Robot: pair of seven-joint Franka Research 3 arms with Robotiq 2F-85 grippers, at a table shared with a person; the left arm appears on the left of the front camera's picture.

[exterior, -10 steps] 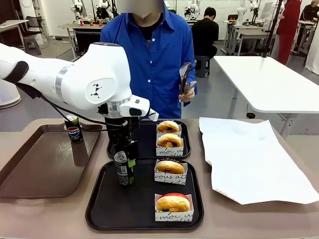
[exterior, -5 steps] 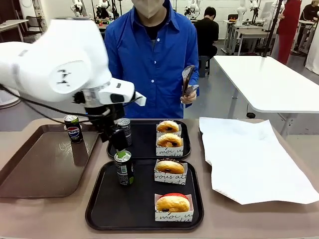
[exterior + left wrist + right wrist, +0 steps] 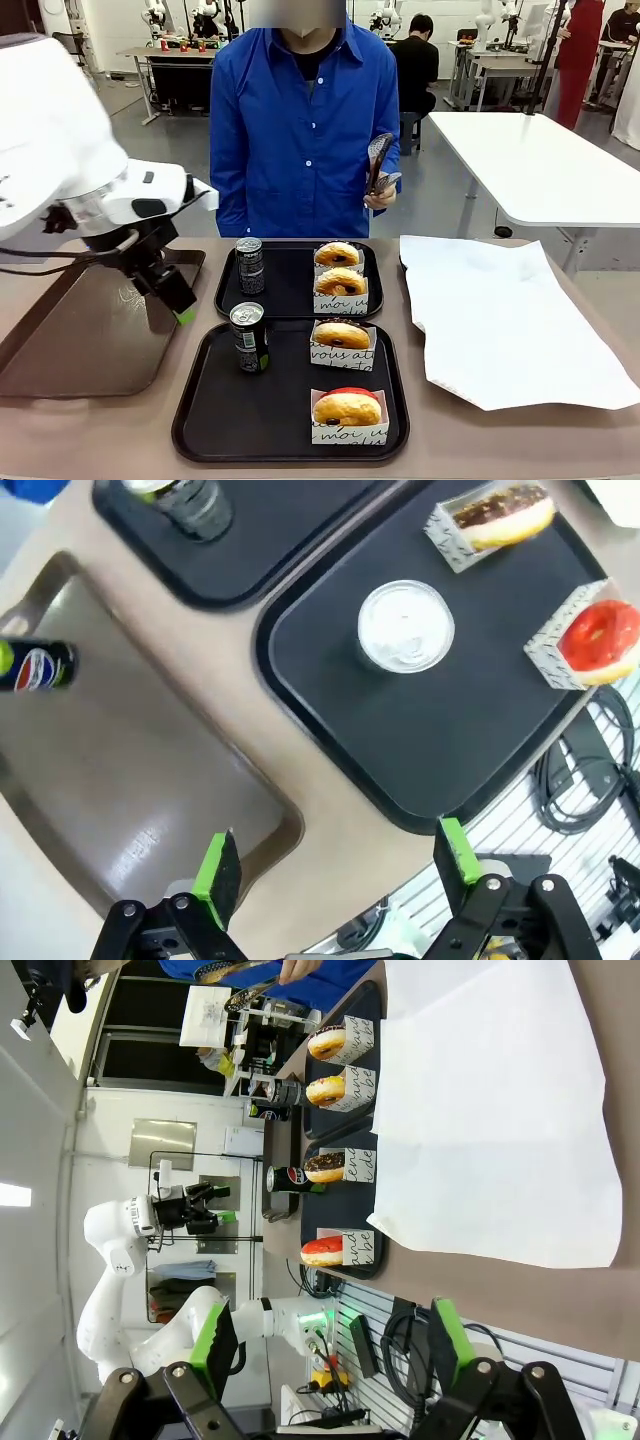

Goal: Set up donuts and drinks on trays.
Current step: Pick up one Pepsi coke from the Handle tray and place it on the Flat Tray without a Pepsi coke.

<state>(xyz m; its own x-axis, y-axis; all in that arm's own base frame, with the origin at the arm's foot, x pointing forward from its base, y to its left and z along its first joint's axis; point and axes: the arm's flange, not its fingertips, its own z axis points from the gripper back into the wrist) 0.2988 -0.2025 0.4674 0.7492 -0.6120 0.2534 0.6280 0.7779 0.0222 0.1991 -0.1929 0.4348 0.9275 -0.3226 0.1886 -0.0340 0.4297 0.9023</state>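
Note:
Two black trays lie mid-table, the far tray [image 3: 225, 298] and the near tray [image 3: 200, 400]. On the far tray stand a dark can [image 3: 250, 265] and two sleeved golden donuts [image 3: 337, 254] [image 3: 341, 283]. The near tray carries a green-banded can [image 3: 249, 338], a chocolate donut [image 3: 341, 335] and a red-frosted donut [image 3: 347, 408]. My left gripper [image 3: 175, 300] hangs open and empty over the brown tray's right edge, left of the near can. Looking down, my left gripper [image 3: 335, 865] sees that can's silver top [image 3: 405, 627]. My right gripper [image 3: 332, 1345] is open and empty, off the table's side.
A long brown tray [image 3: 70, 350] lies at the left, with a Pepsi can [image 3: 35, 667] standing on it. A white paper sheet [image 3: 500, 320] covers the right of the table. The person in a blue shirt stands at the far side holding tongs [image 3: 378, 165].
My left gripper opened off the green-banded can on the near tray, rose and swung left over the brown tray. The can stays upright. The far tray's can came into sight.

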